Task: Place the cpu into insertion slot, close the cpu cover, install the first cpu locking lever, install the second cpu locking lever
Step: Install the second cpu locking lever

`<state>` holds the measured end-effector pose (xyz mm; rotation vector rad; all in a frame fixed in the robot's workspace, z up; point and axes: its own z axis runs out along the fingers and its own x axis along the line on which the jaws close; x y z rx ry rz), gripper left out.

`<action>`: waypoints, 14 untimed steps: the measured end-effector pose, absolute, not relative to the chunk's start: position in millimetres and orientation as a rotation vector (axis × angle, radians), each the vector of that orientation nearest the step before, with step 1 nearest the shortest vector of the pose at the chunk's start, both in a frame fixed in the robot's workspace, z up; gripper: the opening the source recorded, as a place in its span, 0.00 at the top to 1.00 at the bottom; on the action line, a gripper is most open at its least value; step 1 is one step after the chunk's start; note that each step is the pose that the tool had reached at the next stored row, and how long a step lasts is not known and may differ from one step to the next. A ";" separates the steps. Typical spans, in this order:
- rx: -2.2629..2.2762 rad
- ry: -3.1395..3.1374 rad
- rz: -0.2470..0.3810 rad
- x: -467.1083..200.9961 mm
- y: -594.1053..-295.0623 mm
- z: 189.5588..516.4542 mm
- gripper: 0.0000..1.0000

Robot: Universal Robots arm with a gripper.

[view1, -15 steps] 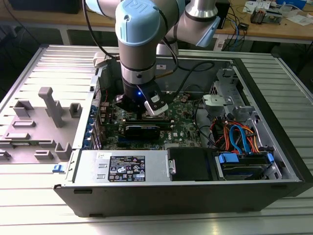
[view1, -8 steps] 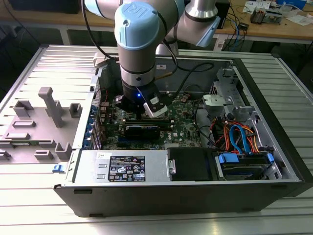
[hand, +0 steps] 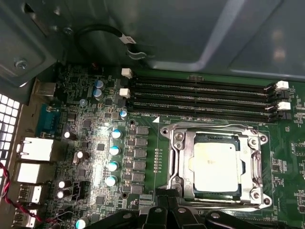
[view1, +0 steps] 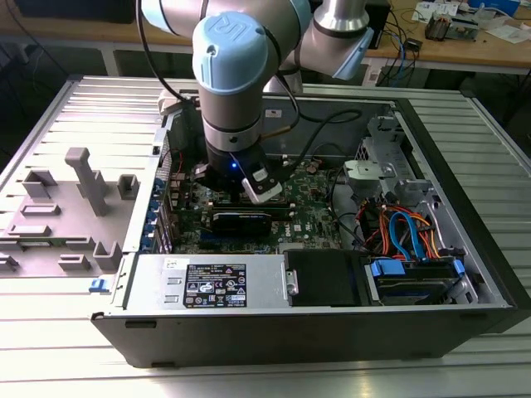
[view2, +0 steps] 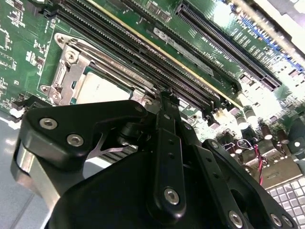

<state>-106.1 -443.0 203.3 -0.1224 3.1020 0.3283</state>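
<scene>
The cpu (hand: pixel 214 167) lies flat in the insertion slot (hand: pixel 172 135) on the green motherboard, its silver-grey top lit. It also shows in the second wrist view as the cpu (view2: pixel 102 90). The cpu cover (hand: pixel 251 162) lies down flat around it, the chip showing through its square window. Thin lever rods run along the socket's edges; whether they are latched I cannot tell. My gripper (hand: pixel 167 195) is shut with nothing in it, its tip right at the socket's edge. In the second wrist view the gripper (view2: pixel 164 95) reaches the socket's corner beside the memory slots.
Long black memory slots (hand: pixel 200 95) run beside the socket. In the exterior view the arm (view1: pixel 232 83) reaches down into the open computer case, over a black memory module (view1: pixel 241 220). A power supply (view1: pixel 216 286), cables (view1: pixel 406 232) and a grey fixture (view1: pixel 75 199) surround it.
</scene>
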 end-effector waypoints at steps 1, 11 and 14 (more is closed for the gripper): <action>-0.122 3.101 0.335 -106.5 -443.0 203.1 0.89; -0.122 3.099 0.349 -107.9 -442.9 202.1 0.89; -0.122 3.099 0.348 -108.0 -443.0 207.3 0.89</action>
